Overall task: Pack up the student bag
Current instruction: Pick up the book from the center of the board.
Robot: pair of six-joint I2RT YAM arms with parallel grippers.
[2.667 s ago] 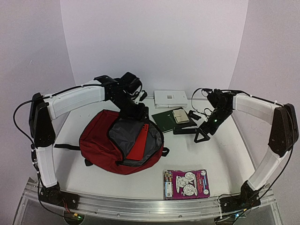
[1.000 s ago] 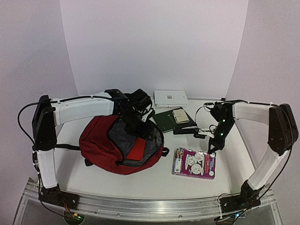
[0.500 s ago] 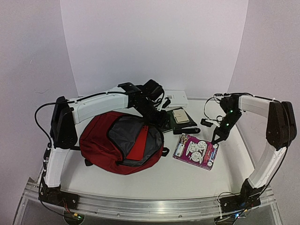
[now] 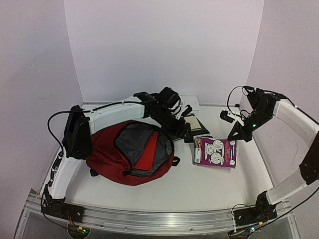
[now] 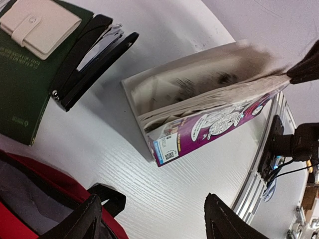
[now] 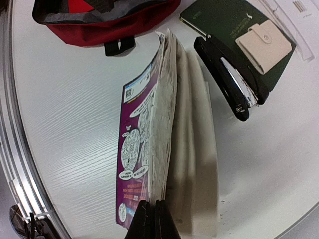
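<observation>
While the right gripper point(image 6: 152, 217) has its jaws shut tight on one edge of the purple-covered book point(image 6: 135, 160), the book hangs from that pinch with its pages fanning apart and its far end resting on the table point(image 4: 199, 185). To my eye that is a thin hold for a floppy thing. I would lift slowly, keep the spine low, and let the loose leaves fall together before swinging it over.

The student bag point(image 4: 105, 155) lies on the left half of the table. Its mouth is unzipped, the grey lining shows, and a red folder point(image 4: 148, 156) is already slotted inside. The book should probably go in flat alongside that folder, leading with the closed spine so no page catches the zipper.

The left gripper point(image 5: 152, 203) hovers between bag and book with its fingers spread wide and nothing in them. It is well placed either to steady the book's free end or to hold the bag's lip open.

Just beyond the book lie a black stapler point(image 5: 92, 57) and a green book point(image 5: 22, 94) with a cream wallet point(image 5: 40, 22) on top, so the sweep should pass clear of them.

I cannot tell whether the pinch takes the whole block of pages or only a few. From above, the left gripper blurs into the dark stapler, and the arm cuts off a white item at the back. How much room the bag has left is hidden.
</observation>
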